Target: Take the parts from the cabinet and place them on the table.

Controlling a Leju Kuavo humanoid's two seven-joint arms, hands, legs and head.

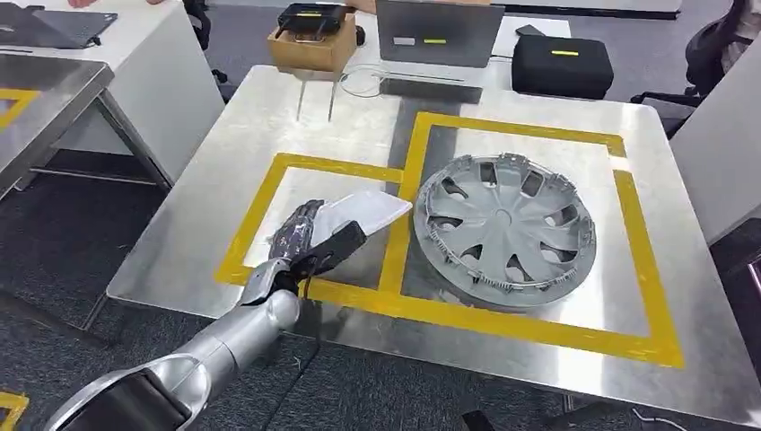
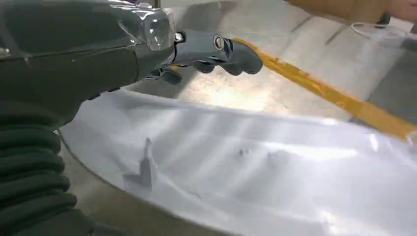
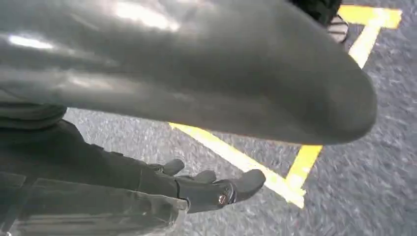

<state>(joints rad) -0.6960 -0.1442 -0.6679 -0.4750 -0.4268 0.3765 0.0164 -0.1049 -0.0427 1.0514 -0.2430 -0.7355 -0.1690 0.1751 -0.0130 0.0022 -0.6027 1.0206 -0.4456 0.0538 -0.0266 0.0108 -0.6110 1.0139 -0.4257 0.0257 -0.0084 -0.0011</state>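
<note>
Steel covers the table (image 1: 224, 153), which is marked with yellow tape (image 1: 502, 323) in two joined rectangles, and a grey wheel cover (image 1: 505, 229) lies flat inside the larger one. Just to the left of the wheel cover, over the smaller rectangle, the left hand (image 1: 310, 235) grips a pale, curved plastic part (image 1: 363, 211), thumb on one face and fingers on the other; the left wrist view shows the part (image 2: 255, 167) held close above the metal. Beyond the wheel cover, at the table's far edge, stand a cardboard box (image 1: 310, 49), a laptop (image 1: 438, 31) and a black case (image 1: 563, 65). The right hand (image 3: 206, 189) hangs over grey floor with yellow lines, fingers apart and loosely curled, holding nothing.
</note>
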